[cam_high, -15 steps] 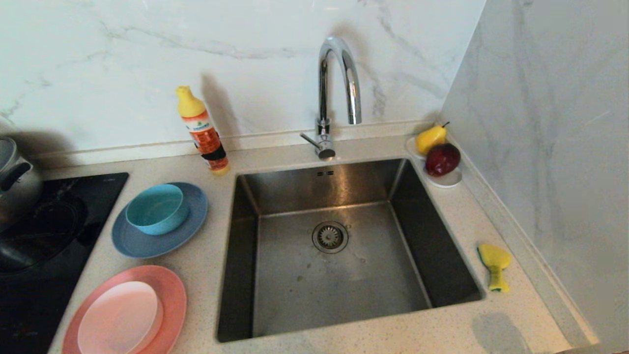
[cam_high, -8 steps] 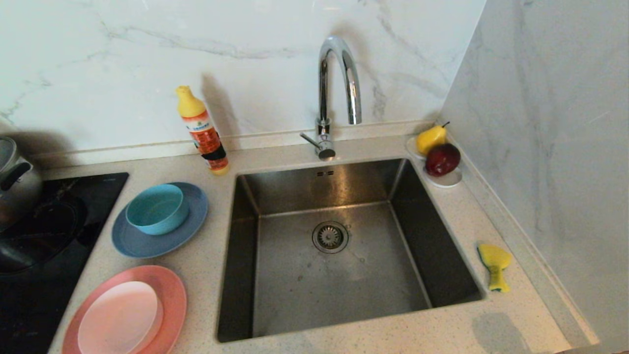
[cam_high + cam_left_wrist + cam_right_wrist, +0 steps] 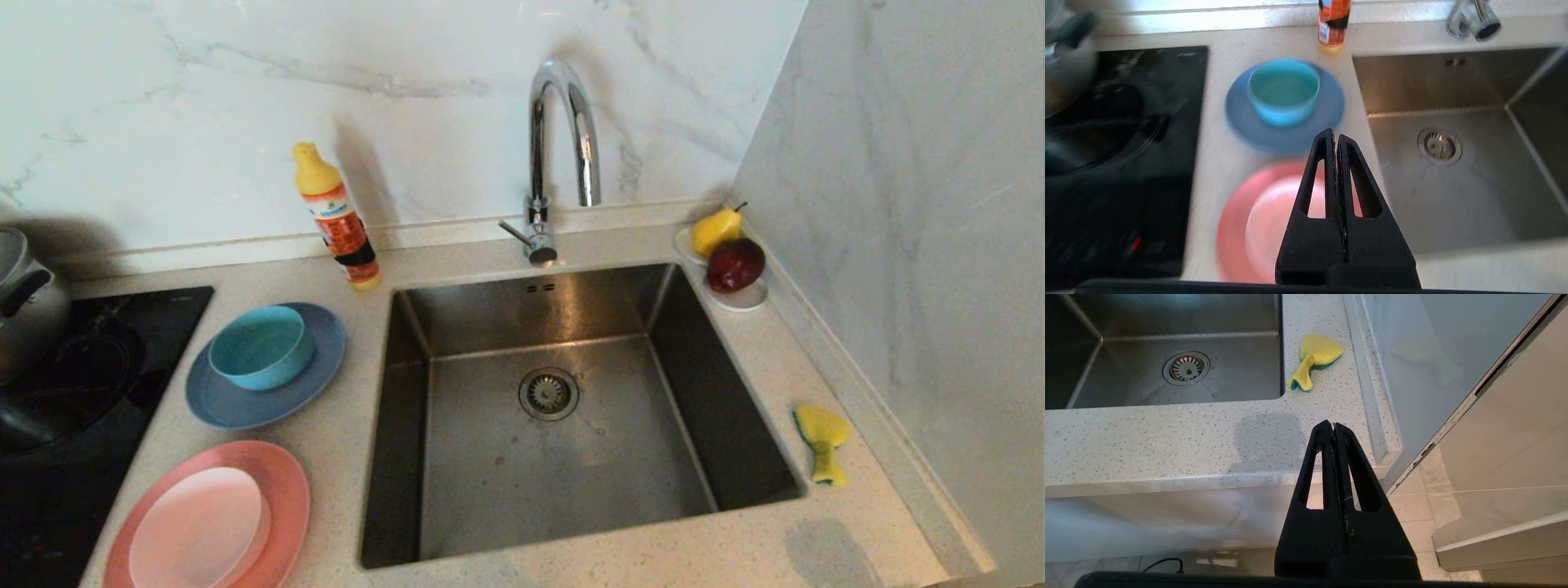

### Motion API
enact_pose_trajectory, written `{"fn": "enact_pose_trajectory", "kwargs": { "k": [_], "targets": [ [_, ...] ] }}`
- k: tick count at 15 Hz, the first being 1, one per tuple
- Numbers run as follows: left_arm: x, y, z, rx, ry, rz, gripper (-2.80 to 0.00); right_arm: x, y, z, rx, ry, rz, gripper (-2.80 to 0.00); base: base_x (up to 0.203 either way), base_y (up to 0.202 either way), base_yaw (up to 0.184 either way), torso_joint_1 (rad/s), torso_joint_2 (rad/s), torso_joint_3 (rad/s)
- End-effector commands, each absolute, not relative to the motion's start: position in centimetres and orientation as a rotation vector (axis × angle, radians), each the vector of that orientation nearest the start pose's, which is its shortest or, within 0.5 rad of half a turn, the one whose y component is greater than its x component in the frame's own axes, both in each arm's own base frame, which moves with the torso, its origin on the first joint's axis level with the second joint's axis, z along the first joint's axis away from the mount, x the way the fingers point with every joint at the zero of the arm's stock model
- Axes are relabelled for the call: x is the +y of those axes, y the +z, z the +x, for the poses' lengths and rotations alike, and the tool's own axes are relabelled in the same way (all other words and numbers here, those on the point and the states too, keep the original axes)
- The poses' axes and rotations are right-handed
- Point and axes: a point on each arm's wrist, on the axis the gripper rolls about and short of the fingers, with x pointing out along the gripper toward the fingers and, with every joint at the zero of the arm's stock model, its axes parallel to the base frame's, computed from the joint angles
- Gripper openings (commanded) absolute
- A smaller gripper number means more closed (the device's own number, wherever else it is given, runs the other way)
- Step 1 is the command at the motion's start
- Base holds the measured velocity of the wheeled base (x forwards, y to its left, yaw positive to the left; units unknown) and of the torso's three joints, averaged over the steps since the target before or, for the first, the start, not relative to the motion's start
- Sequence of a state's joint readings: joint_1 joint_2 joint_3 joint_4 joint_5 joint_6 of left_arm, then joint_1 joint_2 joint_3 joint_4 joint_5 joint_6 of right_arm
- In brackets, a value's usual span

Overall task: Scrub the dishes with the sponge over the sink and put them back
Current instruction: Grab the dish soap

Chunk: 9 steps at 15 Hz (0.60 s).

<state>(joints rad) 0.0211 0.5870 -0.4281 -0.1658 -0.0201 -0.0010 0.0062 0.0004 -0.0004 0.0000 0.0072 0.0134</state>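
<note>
The steel sink (image 3: 424, 523) fills the middle of the counter. To its left, a teal bowl (image 3: 260, 346) sits on a blue-grey plate (image 3: 322, 371), and nearer me a pale pink dish (image 3: 198, 531) lies on a salmon-pink plate (image 3: 287, 490). The yellow sponge (image 3: 823, 439) lies on the counter right of the sink. Neither gripper shows in the head view. My left gripper (image 3: 1336, 134) hangs shut and empty above the pink plate (image 3: 1231, 228), short of the bowl (image 3: 1284, 92). My right gripper (image 3: 1333, 425) is shut and empty at the counter's front edge, short of the sponge (image 3: 1314, 359).
An orange detergent bottle (image 3: 336, 216) stands behind the plates. The tap (image 3: 555, 155) rises behind the sink. A saucer (image 3: 744, 300) with a pear and an apple sits in the back right corner. A black hob (image 3: 73, 425) with a pot (image 3: 24, 298) lies far left.
Nothing has moved in the head view over the last second; the dishes and the sponge lie where they were.
</note>
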Motion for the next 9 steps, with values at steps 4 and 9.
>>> {"fn": "enact_pose_trajectory", "kwargs": {
  "k": [4,9],
  "targets": [
    [0.4,21.0,18.9,0.242,0.010,-0.035,-2.80,0.0,7.5,-2.3,0.000,0.014,0.014,-2.80,0.000,0.000,0.000,0.000,0.00,0.000],
    [0.0,18.9,25.3,0.217,0.007,-0.045,0.00,0.0,7.6,-2.3,-0.001,0.014,0.014,-2.80,0.000,0.000,0.000,0.000,0.00,0.000]
  ]
}}
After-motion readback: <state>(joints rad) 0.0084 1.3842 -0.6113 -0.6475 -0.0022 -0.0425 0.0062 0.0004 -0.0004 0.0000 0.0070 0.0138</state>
